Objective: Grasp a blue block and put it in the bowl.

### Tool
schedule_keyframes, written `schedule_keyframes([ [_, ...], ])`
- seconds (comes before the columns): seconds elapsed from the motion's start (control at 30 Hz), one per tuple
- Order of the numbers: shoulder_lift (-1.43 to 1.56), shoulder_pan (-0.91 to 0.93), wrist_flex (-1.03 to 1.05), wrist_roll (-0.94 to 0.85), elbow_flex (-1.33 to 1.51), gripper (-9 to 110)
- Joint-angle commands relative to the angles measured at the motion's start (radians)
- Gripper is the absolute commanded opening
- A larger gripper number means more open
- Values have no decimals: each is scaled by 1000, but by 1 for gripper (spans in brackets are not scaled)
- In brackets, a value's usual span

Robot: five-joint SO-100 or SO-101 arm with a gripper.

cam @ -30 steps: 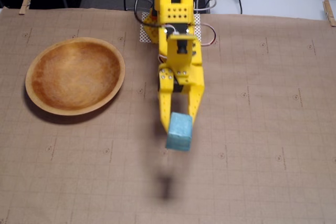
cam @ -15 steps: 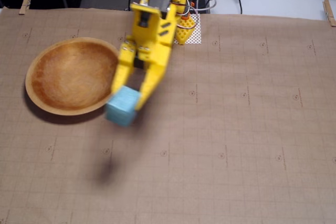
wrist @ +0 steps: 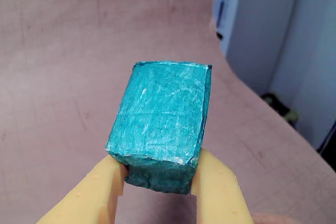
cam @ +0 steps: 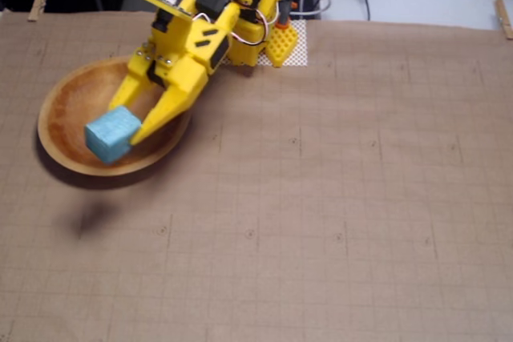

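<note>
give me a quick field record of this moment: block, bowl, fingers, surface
block: blue block, held between the fingers, above the bowl's near side in the fixed view
bowl: wooden bowl, nothing lying in it
fingers: yellow fingers shut on the block's lower end in the wrist view
gripper: reaching over the bowl from the right
surface: brown gridded mat

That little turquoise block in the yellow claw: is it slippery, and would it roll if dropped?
Probably not slippery: the small turquoise rough-surfaced block looks matte and scuffed, and the yellow gripper holds it by one end only. Its flat faces and square corners suggest it would settle, not roll. It likely is light.
</note>
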Motion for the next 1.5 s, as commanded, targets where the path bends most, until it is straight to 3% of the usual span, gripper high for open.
schedule_keyframes([
  [0.0,48,35,5,-25,-9,-3],
  [0.53,201,110,491,-28,-66,-3],
  [1.47,192,295,626,-98,-51,-3],
])
